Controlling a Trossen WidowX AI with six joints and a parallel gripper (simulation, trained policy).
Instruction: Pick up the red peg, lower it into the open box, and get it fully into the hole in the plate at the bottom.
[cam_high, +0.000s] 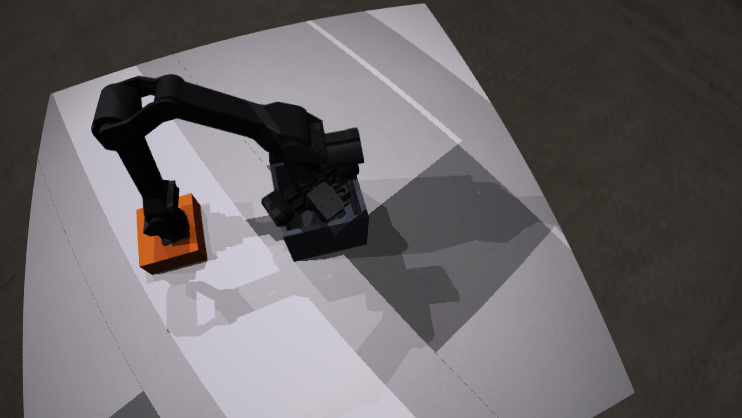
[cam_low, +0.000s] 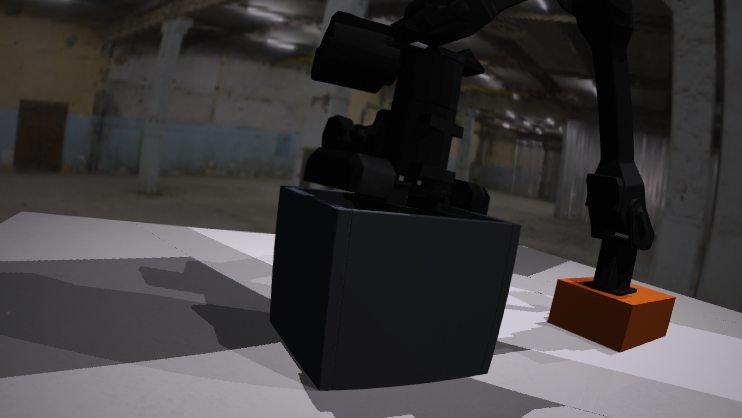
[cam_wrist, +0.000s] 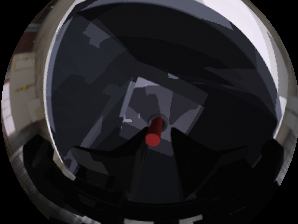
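Note:
The dark open box (cam_high: 329, 236) (cam_low: 415, 295) (cam_wrist: 90, 55) stands upright, with my gripper reaching down inside it. In the wrist view, the pale plate (cam_wrist: 185, 107) lies at the box bottom with a dark ring around its hole. The red peg (cam_wrist: 155, 131) has its far end at the hole, and part of its length shows above the plate. How deep it sits cannot be told. My gripper (cam_wrist: 159, 130) is open, fingertips on either side of the peg, with a gap visible on the right side. Box walls and the arm hide peg and fingertips in the top and exterior views.
The orange block (cam_high: 194, 218) (cam_low: 586, 310) under the arm's base stands beside the box, left in the top view and right in the exterior view. The box's high walls surround the gripper. Broad shadows cross the pale table top (cam_high: 270, 358).

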